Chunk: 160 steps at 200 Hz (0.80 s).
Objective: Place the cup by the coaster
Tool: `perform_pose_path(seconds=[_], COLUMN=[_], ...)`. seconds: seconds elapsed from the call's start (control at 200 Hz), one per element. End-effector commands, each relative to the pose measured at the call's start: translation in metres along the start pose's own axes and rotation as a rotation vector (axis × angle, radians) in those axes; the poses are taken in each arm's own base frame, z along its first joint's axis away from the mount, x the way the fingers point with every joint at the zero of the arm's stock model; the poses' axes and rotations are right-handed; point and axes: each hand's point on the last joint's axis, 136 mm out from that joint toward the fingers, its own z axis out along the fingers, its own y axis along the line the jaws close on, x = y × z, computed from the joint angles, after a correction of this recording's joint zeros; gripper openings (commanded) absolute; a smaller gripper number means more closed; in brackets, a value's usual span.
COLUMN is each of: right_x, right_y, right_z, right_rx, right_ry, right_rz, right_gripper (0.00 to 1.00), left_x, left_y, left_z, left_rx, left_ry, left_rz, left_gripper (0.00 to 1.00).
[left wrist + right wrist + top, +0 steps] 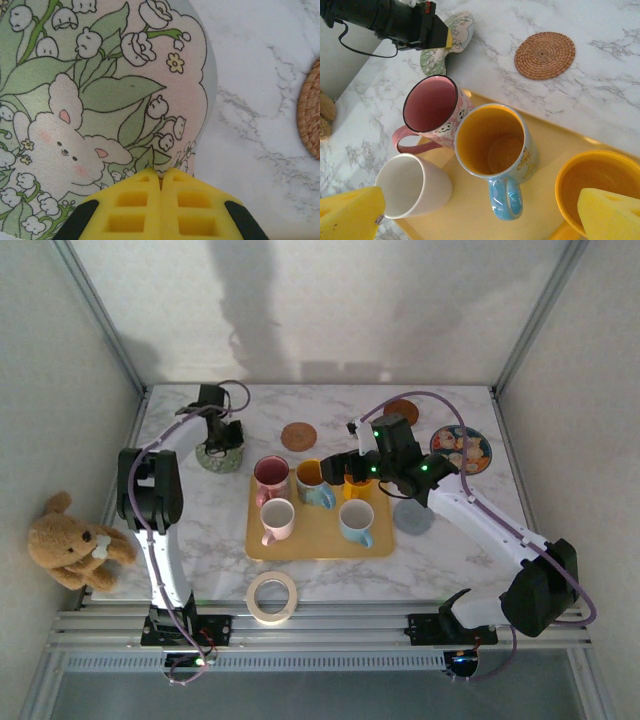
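Left hand: pads together, holding floral coaster above counter. Right hand: fingers apart above tray, one over orange cup. Woven coaster beside tray.

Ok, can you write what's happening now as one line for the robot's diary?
left gripper: shut, holding flowery coaster | right gripper: open, above tray | orange cup: under one finger, not gripped

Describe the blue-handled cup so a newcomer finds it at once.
Start at the yellow tray mid-table. In its far row of three, take the middle cup. It alone pairs an orange inside with a blue handle; a pink cup sits left, an all-orange cup right.
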Motion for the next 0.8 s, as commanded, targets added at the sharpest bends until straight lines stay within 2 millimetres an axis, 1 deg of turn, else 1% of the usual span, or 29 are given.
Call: perform_pose_path(seconds=[0.0, 0.125, 0.24, 0.4, 0.576, 0.711, 0.796], right_x=[-0.003, -0.003, -0.003, -0.002, -0.001, 0.0, 0.002], right_y=[-0.003, -0.005, -0.012, -0.019, -0.025, -0.027, -0.028], right_z=[0.001, 0.001, -0.001, -0.002, -0.003, -0.003, -0.003], right_rx=[0.025, 0.023, 0.031, 0.034, 0.041, 0.04, 0.04], right_ry=[-0.008, -0.021, -0.027, -0.025, -0.027, -0.025, -0.022], right_rz=[-0.017, -0.018, -0.01, -0.004, 0.006, 0.008, 0.01], right_gripper=[0.99, 0.99, 0.99, 0.99, 0.99, 0.99, 0.99], left_x=[-0.004, -0.007, -0.008, -0.005, -0.001, 0.003, 0.003], left_y=[-0.014, -0.027, -0.041, -0.05, -0.052, -0.052, -0.055], left_z=[0.001, 0.006, 0.012, 0.019, 0.027, 0.035, 0.037], left_rx=[0.022, 0.031, 0.037, 0.036, 0.034, 0.038, 0.05], left_ry=[0.018, 0.03, 0.046, 0.064, 0.08, 0.097, 0.101], left_rz=[0.032, 0.057, 0.082, 0.098, 0.093, 0.084, 0.08], left_gripper=[0.0, 0.0, 0.0, 0.0, 0.0, 0.0, 0.0])
